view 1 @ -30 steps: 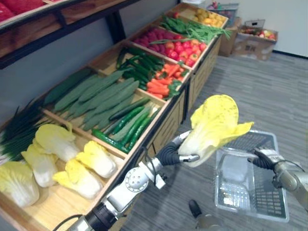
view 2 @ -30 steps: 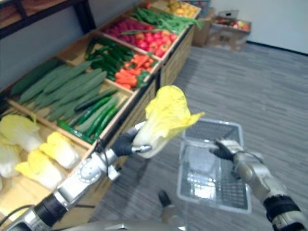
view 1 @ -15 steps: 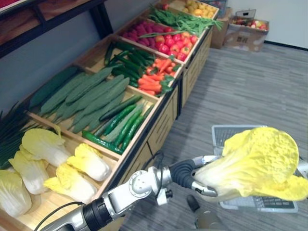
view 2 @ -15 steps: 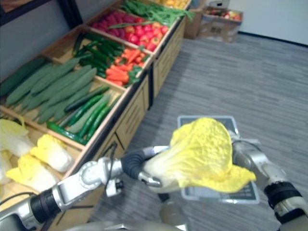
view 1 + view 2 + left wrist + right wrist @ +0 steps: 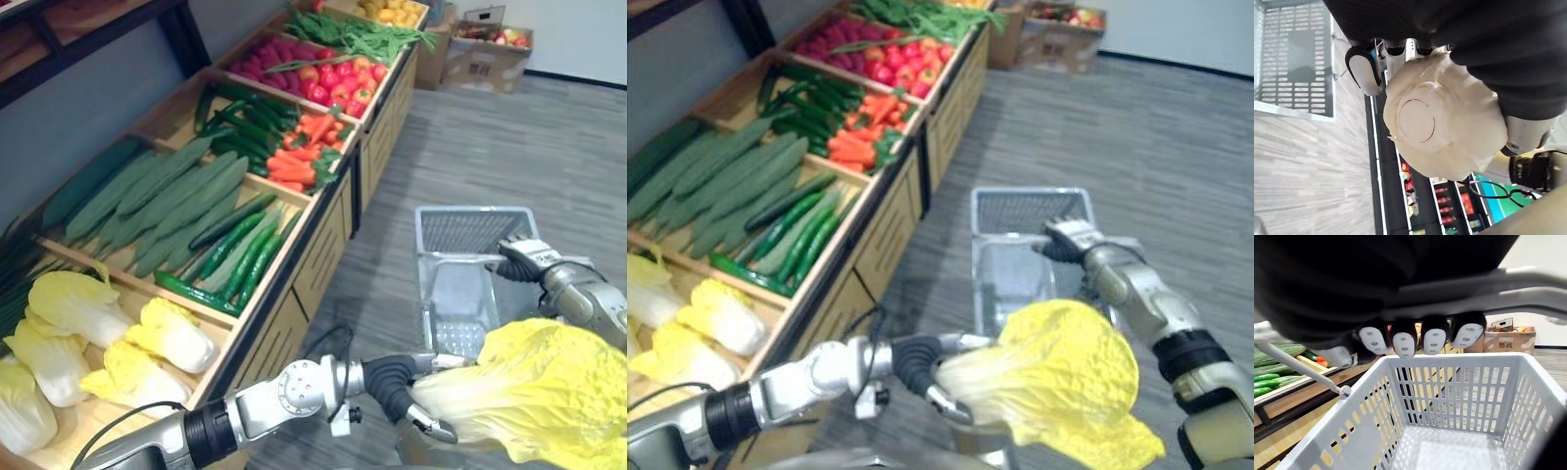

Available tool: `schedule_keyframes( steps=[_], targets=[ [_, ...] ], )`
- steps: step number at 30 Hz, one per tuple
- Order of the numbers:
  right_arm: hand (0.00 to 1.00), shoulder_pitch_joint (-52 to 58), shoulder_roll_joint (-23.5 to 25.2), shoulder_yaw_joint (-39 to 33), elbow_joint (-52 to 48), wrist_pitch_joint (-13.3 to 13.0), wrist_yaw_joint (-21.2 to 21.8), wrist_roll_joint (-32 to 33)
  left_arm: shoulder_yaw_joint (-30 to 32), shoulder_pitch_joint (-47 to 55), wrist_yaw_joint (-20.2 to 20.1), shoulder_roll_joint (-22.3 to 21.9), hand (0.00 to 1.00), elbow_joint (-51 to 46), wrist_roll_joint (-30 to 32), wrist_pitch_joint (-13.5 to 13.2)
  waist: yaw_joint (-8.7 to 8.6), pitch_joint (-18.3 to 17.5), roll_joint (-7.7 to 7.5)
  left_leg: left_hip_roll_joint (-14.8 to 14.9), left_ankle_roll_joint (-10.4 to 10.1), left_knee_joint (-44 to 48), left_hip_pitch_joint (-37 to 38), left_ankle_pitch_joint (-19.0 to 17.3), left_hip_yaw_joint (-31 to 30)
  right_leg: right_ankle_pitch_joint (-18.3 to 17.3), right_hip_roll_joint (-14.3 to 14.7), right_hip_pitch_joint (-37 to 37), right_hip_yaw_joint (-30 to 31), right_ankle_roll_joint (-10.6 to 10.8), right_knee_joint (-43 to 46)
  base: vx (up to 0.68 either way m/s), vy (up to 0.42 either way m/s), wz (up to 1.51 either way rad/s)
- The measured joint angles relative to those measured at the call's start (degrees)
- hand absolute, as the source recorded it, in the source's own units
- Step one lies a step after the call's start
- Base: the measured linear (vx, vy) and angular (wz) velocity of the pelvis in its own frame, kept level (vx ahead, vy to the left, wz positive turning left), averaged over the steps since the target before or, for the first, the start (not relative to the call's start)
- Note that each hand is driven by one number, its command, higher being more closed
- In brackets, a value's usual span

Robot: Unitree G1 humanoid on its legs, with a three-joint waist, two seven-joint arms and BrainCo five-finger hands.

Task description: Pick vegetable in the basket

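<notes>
The cabbage [image 5: 549, 401] hangs in the air at the near end of the basket [image 5: 429, 235], its yellow leaves covering the near rim. The left hand [image 5: 395, 385] has its fingers curled round the pale stem end, and the left wrist view adds the round cut base [image 5: 1418, 120]. The right hand [image 5: 524, 259] is wrapped round the basket handle [image 5: 1528, 296], seen closest in its own wrist view. The basket's far rim is free, with open floor [image 5: 509, 147] beyond. The stand [image 5: 323, 259] runs close along its left.
</notes>
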Motion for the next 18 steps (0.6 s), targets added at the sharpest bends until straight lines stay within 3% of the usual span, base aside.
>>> schedule_keyframes(
  steps=[10,16,18],
  targets=[
    [1.0,-2.5,1.7,4.5,-4.8,-0.3,2.0,0.6,-1.5,-0.2,-0.1,-6.7,1.0,12.6,2.3,0.4,-0.94,0.0,-0.04,0.0,0.0,-0.2,0.8,0.0,0.3,0.0,0.3,0.6,0.1,0.0,0.1,-0.06,-0.024,-0.01],
    [1.0,-2.6,3.9,7.4,-7.3,-0.2,4.4,1.2,2.7,-0.2,2.2,-15.0,1.0,24.8,8.5,2.3,-1.4,0.0,-0.48,0.0,-0.2,-0.2,0.7,-0.1,0.2,-0.5,0.3,0.6,0.1,-0.1,0.1,-0.07,-0.032,0.0],
    [1.0,-2.6,4.3,7.8,-7.9,-0.1,4.9,1.2,3.4,-0.2,2.7,-16.0,1.0,26.4,9.5,2.7,-1.4,-0.1,-0.73,0.0,-0.2,-0.2,0.7,-0.1,0.2,-0.7,0.3,0.6,0.1,-0.3,0.1,-0.05,-0.024,0.01]
  ],
)
